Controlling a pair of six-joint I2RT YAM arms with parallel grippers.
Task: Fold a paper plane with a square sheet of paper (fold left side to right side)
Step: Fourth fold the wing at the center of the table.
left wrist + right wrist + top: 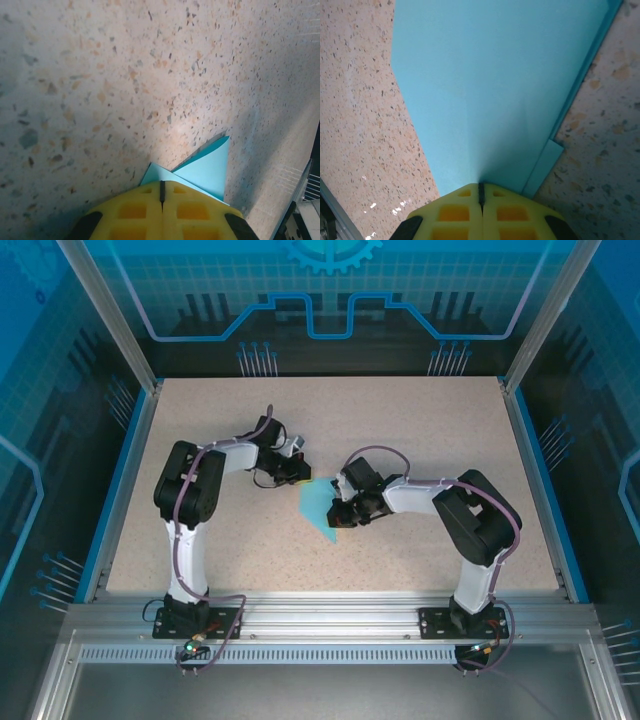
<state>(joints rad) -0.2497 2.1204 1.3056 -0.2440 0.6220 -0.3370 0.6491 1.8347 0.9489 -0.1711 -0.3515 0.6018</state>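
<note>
The square sheet of paper [316, 508] is a light-blue folded pointed shape lying mid-table between the two arms. My left gripper [300, 476] is at its far upper corner. In the left wrist view the yellow jaws of that gripper [161, 184] are shut, their tips on the paper [212, 167], and a pointed flap sticks out ahead to the right. My right gripper [340, 515] is at the sheet's right edge. Its jaws [481, 185] are shut and rest on the broad blue paper [485, 85], where a faint crease runs forward from the tips.
The speckled tabletop [420, 430] has a blue raised rim on the left [120, 490] and right [535, 480]. An aluminium rail [320, 615] runs along the near edge. A narrow folded strip [542, 167] lies along the paper's right edge.
</note>
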